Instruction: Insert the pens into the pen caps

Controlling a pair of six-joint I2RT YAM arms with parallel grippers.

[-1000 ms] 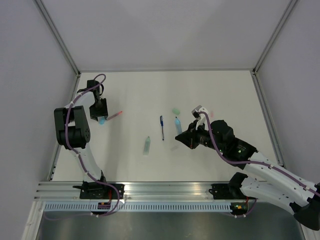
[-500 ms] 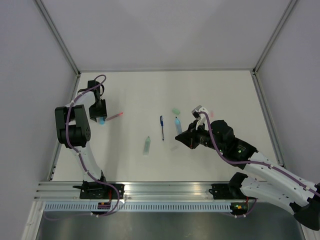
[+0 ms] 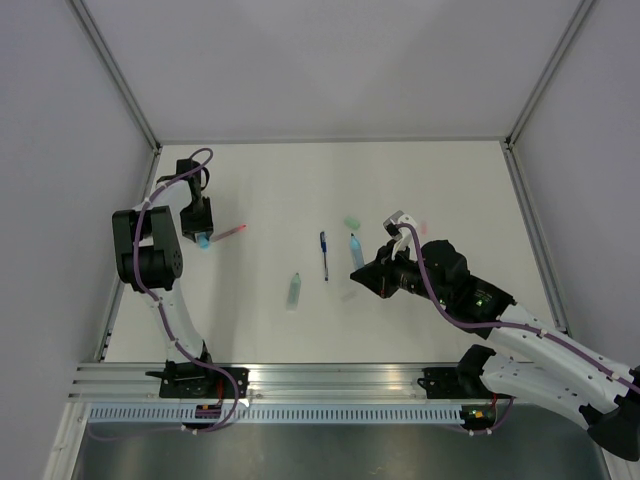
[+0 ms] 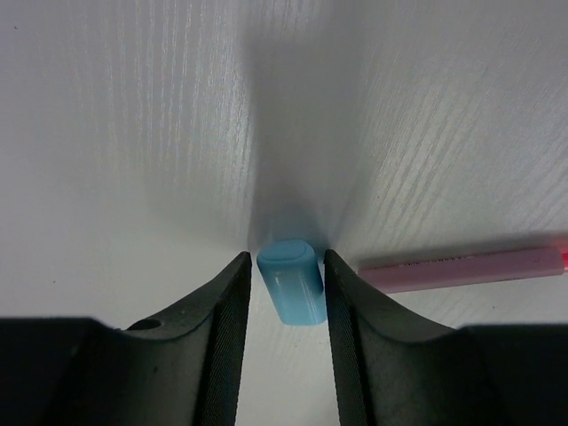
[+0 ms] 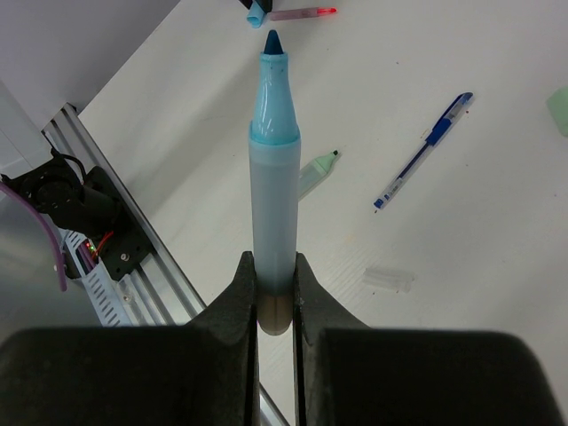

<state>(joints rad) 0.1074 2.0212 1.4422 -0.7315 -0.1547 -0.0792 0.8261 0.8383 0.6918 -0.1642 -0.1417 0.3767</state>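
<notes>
Nearest, clamped by its tail in the right gripper [image 5: 275,286]: the light blue pen [image 5: 272,177], long axis pointing away, dark tip aimed roughly at the light blue cap [image 4: 290,282] far across the table. There, bracketed by the left gripper [image 4: 286,266], jaws close on both sides, impossible to tell whether pinching; pink pen [image 4: 461,268] lying just beside

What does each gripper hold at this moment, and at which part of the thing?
The right gripper holds the light blue pen by its back end. The left gripper straddles the blue cap; a grip cannot be told.
</notes>
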